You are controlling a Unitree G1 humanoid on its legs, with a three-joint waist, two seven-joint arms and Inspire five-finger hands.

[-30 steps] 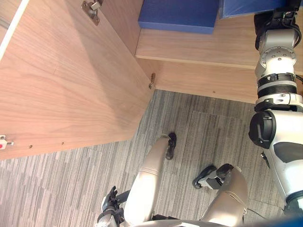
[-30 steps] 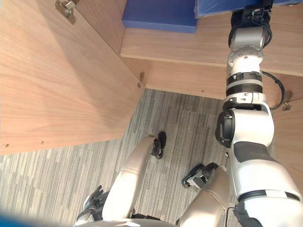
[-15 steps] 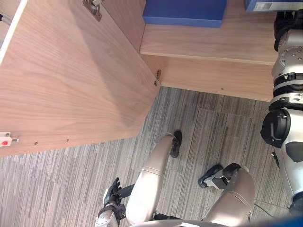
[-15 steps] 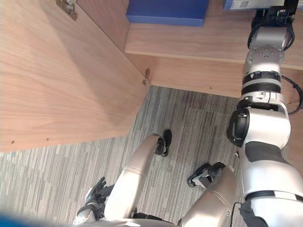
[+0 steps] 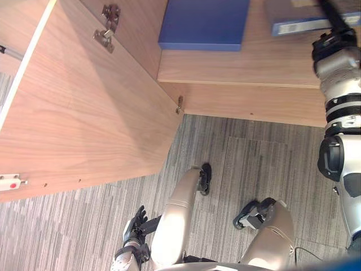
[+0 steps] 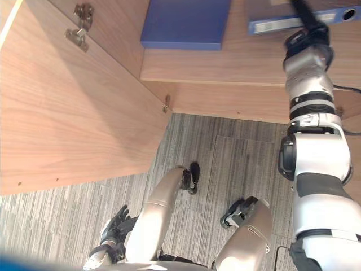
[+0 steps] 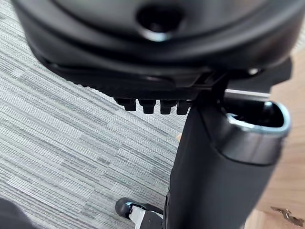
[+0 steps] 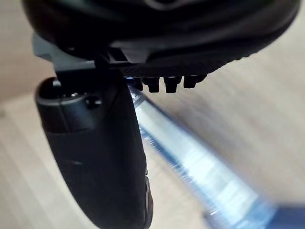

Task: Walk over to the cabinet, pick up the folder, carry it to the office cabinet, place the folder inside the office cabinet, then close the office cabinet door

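Observation:
The blue folder lies on the wooden shelf inside the open office cabinet, its labelled spine facing out. My right hand reaches up over the spine with straight fingers, open and holding nothing. In the right wrist view the thumb stands out and the folder lies past the fingers. Low down beside my leg hangs my left hand, open with relaxed fingers.
A second blue folder lies flat on the same shelf, to the left. The cabinet's wooden door stands swung open on the left, its metal hinge near the top. Grey striped carpet covers the floor below.
My right hand has straightened its fingers and let go of the folder, which now rests on the shelf. The head camera has shifted a little.

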